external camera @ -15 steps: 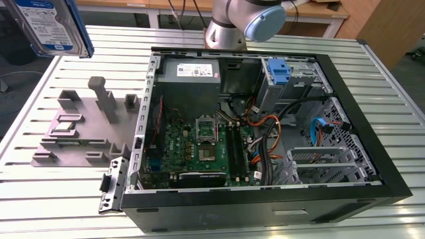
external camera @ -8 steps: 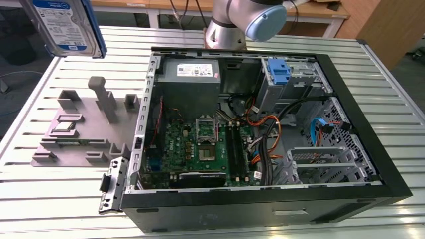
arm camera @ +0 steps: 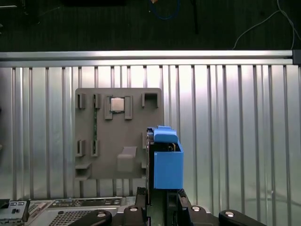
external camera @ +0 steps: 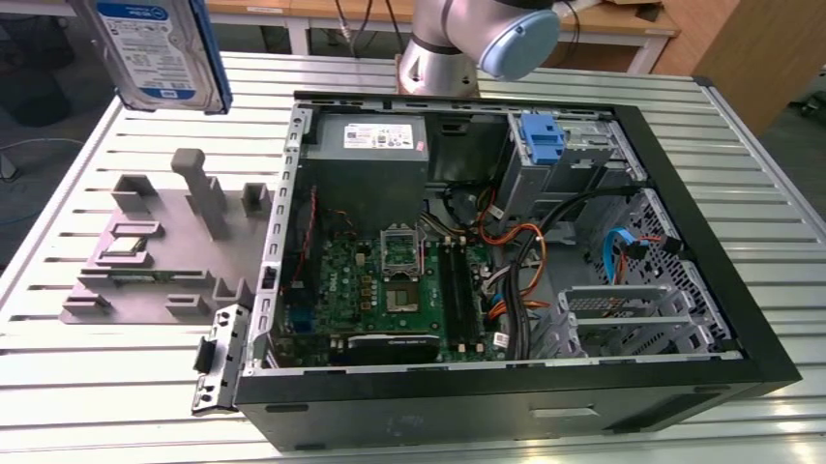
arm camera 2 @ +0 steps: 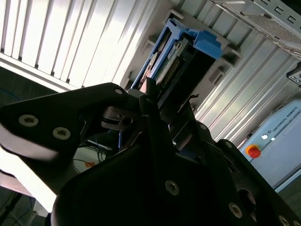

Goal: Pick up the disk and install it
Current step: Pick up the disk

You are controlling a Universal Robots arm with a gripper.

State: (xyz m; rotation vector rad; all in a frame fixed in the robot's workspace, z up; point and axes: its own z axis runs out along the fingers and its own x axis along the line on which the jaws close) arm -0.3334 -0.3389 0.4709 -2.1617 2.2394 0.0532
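High above the grey tray [external camera: 155, 261], the pincer [arm camera: 162, 194] is clamped on the disk [external camera: 158, 46] — blue frame and label visible — well clear of the ribbed surface [external camera: 103, 406].

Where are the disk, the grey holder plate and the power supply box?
disk [external camera: 153, 43], exterior view, on its white-and-blue label.
grey holder plate [external camera: 149, 280], exterior view, on its flat base.
power supply box [external camera: 383, 136], exterior view, on its white label.
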